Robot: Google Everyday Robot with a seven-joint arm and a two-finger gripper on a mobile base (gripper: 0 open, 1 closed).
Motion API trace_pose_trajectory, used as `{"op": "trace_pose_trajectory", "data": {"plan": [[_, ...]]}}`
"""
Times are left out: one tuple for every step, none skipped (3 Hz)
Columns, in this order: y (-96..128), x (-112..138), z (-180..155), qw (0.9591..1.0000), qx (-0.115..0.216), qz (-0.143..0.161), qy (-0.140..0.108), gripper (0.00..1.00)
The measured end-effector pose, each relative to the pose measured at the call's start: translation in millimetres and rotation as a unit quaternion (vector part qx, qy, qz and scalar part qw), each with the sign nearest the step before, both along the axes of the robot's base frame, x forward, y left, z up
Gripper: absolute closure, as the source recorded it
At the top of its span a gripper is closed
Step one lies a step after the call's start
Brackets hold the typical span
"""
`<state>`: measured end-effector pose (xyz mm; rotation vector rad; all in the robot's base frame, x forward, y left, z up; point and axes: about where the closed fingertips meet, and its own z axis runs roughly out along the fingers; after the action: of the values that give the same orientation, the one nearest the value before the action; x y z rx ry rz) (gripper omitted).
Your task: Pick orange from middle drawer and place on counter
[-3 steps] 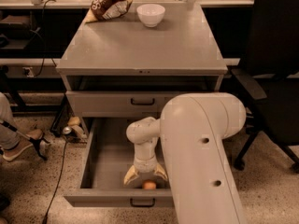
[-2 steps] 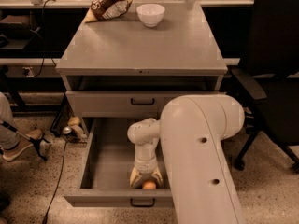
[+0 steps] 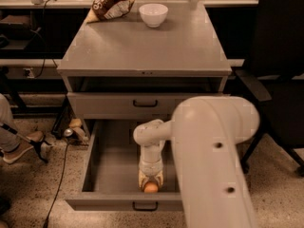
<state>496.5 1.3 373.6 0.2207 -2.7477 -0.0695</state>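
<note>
The orange (image 3: 151, 188) is round, so no side is better to grab. It sits on the floor of the open middle drawer (image 3: 110, 165), close to the front wall. The gripper (image 3: 151, 183) points straight down right over it, one finger on each side. It seems to be pinching the orange, though that is hard to see. The counter (image 3: 142, 46) is up above, with a white bowl (image 3: 153, 14) and a snack bag (image 3: 109, 4) at its back edge.
</note>
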Motion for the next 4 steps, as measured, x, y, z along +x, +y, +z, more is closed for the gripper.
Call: {"op": "trace_pose_trajectory", "data": {"plan": [[-6,3,30,0.9978,0.053,0.015,-0.035,1.0],[-8,9,85,0.9819,0.156,0.031,-0.103,1.0],[-6,17,135,0.958,0.252,0.026,-0.134,1.0],[-34,19,150,0.946,0.28,0.03,-0.161,1.0]]}}
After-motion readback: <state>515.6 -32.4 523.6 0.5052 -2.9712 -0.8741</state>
